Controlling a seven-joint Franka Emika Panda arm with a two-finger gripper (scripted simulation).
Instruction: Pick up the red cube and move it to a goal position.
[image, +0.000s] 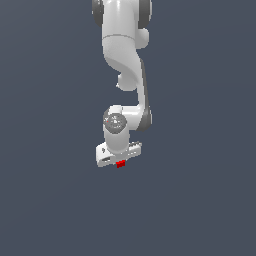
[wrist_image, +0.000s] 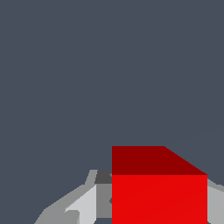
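Observation:
The red cube (image: 120, 164) is a tiny bright red block that peeks out just under the white hand of my gripper (image: 119, 156) in the exterior view, near the middle of the picture. In the wrist view the red cube (wrist_image: 159, 192) fills the space between the two grey fingers (wrist_image: 83, 205), which touch its sides. My gripper (wrist_image: 159, 205) is shut on the cube. The fingertips are hidden by the hand in the exterior view. I cannot tell how high the cube is above the ground.
The white arm (image: 122, 55) reaches down from the top of the exterior view. Everything around it is a plain dark grey-blue surface (image: 200, 200) with no other objects or marks in view.

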